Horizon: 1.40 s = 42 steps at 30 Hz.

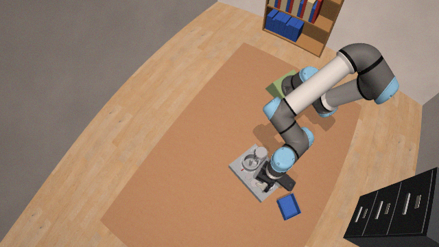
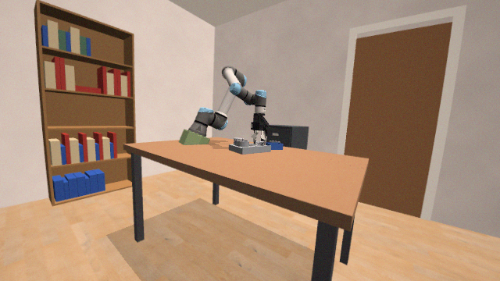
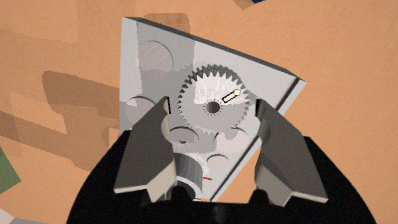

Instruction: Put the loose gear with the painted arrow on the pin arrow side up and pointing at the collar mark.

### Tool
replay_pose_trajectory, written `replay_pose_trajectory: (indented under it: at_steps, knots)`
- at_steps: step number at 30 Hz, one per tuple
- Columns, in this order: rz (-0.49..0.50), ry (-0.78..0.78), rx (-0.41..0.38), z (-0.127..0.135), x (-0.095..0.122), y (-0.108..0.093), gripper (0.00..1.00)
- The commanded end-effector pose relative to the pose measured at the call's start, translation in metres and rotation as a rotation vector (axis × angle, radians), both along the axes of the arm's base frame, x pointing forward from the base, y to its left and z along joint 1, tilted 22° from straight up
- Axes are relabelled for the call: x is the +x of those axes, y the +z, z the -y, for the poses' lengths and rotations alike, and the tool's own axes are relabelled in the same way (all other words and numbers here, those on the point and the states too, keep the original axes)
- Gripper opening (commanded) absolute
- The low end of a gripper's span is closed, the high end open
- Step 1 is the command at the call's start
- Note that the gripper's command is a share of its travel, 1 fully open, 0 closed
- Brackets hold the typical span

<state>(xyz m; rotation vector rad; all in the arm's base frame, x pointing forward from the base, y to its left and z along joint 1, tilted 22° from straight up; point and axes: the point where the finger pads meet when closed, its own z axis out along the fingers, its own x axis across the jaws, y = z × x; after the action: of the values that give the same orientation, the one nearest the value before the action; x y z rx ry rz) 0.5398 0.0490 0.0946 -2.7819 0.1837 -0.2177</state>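
From the wrist view my gripper (image 3: 212, 99) hangs about half open with nothing in it, one finger (image 3: 150, 145) at nine o'clock and the other at three o'clock of the gear (image 3: 214, 104). The gear lies flat on the grey plate (image 3: 135, 40), arrow side up, its cream arrow (image 3: 231, 96) pointing toward two o'clock. I judge it a stiff, light, metal-looking disc, smooth on its faces, so the toothed rim is where to pinch, squarely across the centre hole. At six o'clock, below the gear, a small red mark (image 3: 207, 178) shows beside a round collar (image 3: 186, 175). I see no brand, label or writing anywhere.
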Motion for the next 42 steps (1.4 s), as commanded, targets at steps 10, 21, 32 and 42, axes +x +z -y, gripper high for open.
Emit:
replay_pose_trajectory:
  at_steps: [10, 21, 32, 42]
  knots:
    - [0.001, 0.0, 0.0, 0.0002, 0.0003, 0.0004, 0.54]
    - [0.001, 0.0, 0.0, 0.0002, 0.0003, 0.0004, 0.54]
    - [0.001, 0.0, 0.0, 0.0002, 0.0003, 0.0004, 0.0]
    - [0.001, 0.0, 0.0, 0.0002, 0.0003, 0.0004, 0.0]
